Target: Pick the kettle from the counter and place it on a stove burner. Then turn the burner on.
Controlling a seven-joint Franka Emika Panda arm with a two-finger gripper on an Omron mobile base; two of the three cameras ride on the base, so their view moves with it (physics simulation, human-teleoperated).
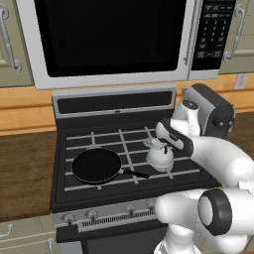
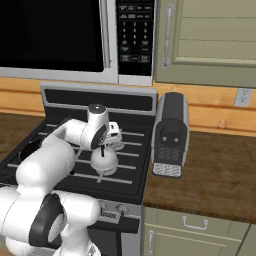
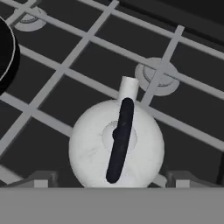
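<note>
Kettle [image 3: 116, 144] sat upright on stove grate, front right, beside pan [image 1: 96, 165]. Gripper [image 3: 111, 180] hovered directly above kettle, fingers [image 3: 40, 180] spread wide either side, gripping nothing.

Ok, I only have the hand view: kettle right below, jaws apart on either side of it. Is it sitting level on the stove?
Observer: Yes. In the right base view the kettle stands upright on the grate bars, on the right half of the stove.
Operator: Anything near it that I can't see in full?
Observer: A black pan sits on the left half, with its handle pointing toward the kettle.
Operator: And where are the knobs?
Observer: The knobs run in a row along the stove's front panel, below the grates.
</note>
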